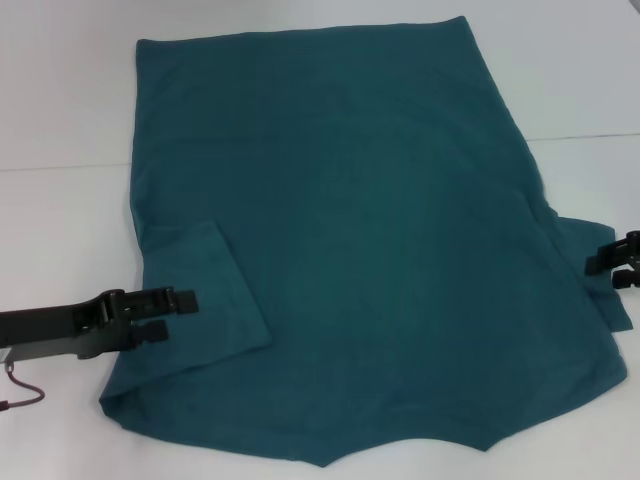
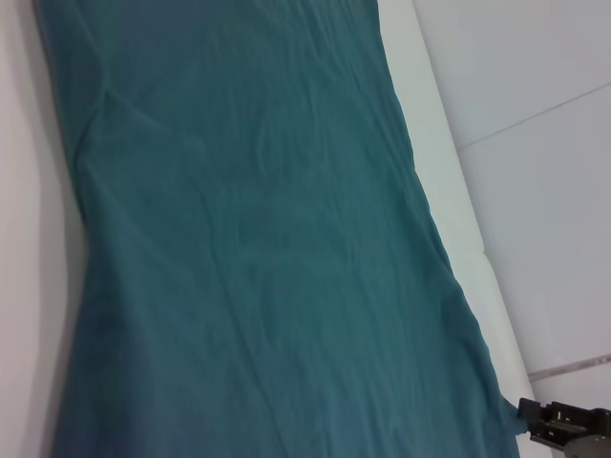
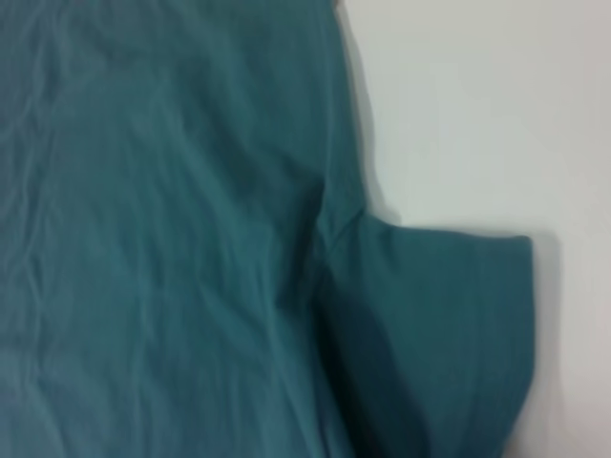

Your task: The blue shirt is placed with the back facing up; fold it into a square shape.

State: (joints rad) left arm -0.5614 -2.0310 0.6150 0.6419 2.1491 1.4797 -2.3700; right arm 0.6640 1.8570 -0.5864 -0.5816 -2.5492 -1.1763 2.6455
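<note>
The blue shirt lies spread flat on the white table, hem at the far side and collar edge nearest me. Its sleeve on my left is folded inward over the body. My left gripper hovers over that folded sleeve, open, with nothing between its fingers. My right gripper sits at the right edge, half open and closing, over the other sleeve, which sticks out flat from the body. The left wrist view shows the shirt's body and, far off, the right gripper.
The white table surrounds the shirt, with a seam line running across it. A thin red cable hangs below the left arm near the table's front left.
</note>
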